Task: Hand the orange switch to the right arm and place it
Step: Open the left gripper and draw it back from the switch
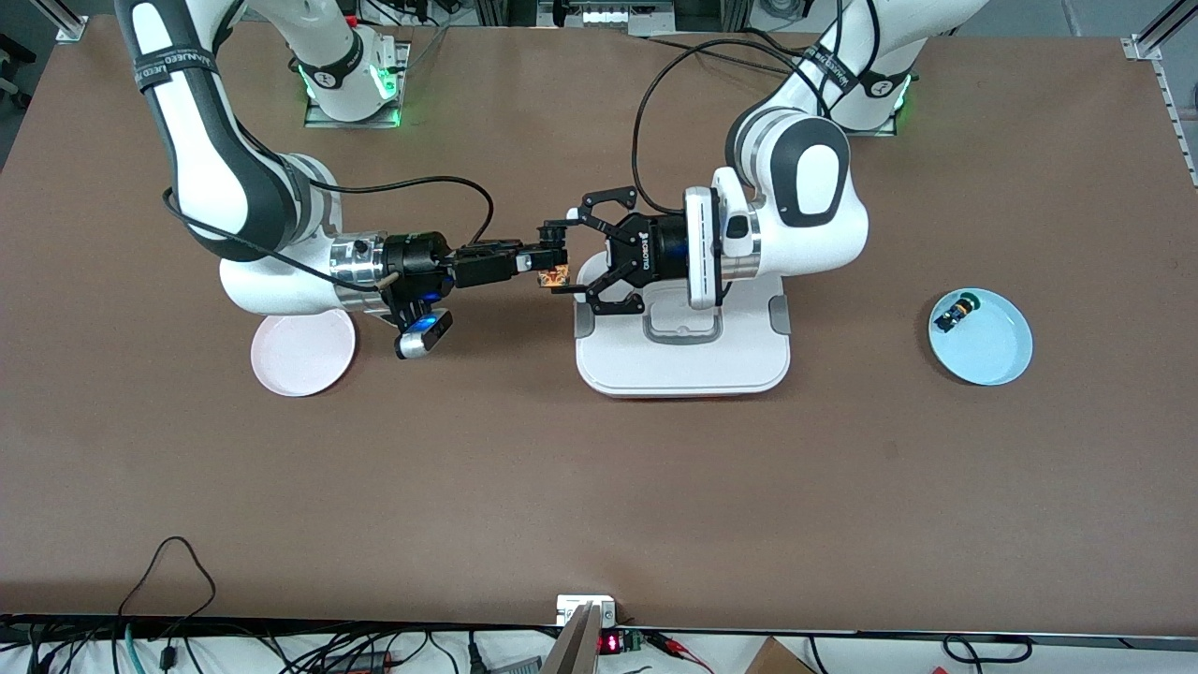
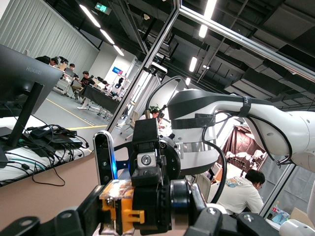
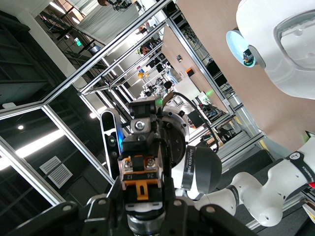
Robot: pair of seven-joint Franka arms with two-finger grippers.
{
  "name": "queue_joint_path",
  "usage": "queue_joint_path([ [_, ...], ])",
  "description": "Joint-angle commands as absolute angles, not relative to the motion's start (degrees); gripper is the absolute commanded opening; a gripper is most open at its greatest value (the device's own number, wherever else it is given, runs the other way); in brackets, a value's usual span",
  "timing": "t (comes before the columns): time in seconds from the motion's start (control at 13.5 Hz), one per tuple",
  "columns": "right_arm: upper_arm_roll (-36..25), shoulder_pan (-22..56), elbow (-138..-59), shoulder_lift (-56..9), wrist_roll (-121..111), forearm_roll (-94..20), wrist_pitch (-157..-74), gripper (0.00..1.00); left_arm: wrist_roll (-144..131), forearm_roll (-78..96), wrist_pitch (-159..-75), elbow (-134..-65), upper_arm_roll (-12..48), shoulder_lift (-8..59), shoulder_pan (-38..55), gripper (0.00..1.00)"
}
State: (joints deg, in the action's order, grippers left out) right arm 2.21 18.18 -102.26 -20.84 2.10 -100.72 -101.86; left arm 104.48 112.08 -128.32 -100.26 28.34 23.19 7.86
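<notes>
The right claw (image 1: 554, 255) pinched the orange switch (image 1: 554, 276) in the air, just over the edge of the white tray (image 1: 683, 360) that faced the right arm's end of the surface (image 1: 599, 487). The left claw (image 1: 573, 257) met it there, its fingers (image 1: 599, 201) still closed on the switch. The pink plate (image 1: 301, 353) lay well apart from the tray toward the right arm's end, the blue plate (image 1: 992, 351) toward the left arm's end, carrying 1 green-capped part (image 1: 956, 312).

Brown surface (image 1: 599, 487); cables (image 1: 168, 599) along its near edge. Ceiling strip lights (image 2: 106, 35), grey curtain (image 2: 44, 37), people at desks (image 2: 86, 81).
</notes>
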Motion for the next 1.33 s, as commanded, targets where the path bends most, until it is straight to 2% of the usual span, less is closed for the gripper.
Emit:
queue_joint_path([
  [0.0, 2.2, 19.51, -101.34, -21.36, 0.97, -102.57, -102.39, 0.2, 104.94, 117.75, -128.67, -98.88, 28.65, 23.73, 8.35, 1.0],
  [0.22, 2.11, 19.34, -101.42, -21.36, -2.02, -102.57, -102.39, 0.17, 105.38, 119.18, -128.67, -99.31, 28.48, 22.68, 7.65, 1.0],
  [0.44, 1.58, 18.72, -101.34, -21.18, -3.51, -101.87, -102.31, 0.17, 105.47, 118.22, -128.41, -99.93, 27.86, 21.63, 3.1, 1.0],
  [0.67, 1.58, 16.36, -101.34, -20.83, -6.32, -95.91, -102.22, 0.15, 104.94, 117.86, -127.62, -105.02, 28.04, 17.5, -3.4, 1.0],
  [0.96, 1.58, 13.19, -101.16, -20.66, -10.62, -84.67, -101.95, 0.14, 105.21, 100.69, -127.71, -105.56, 27.51, 16.08, -13.95, 1.0],
  [1.26, 1.84, 9.06, -101.16, -19.78, -13.35, -68.77, -100.2, 0.15, 105.12, 96.95, -127.7, -104.94, 16.82, 17.23, -16.96, 1.0],
])
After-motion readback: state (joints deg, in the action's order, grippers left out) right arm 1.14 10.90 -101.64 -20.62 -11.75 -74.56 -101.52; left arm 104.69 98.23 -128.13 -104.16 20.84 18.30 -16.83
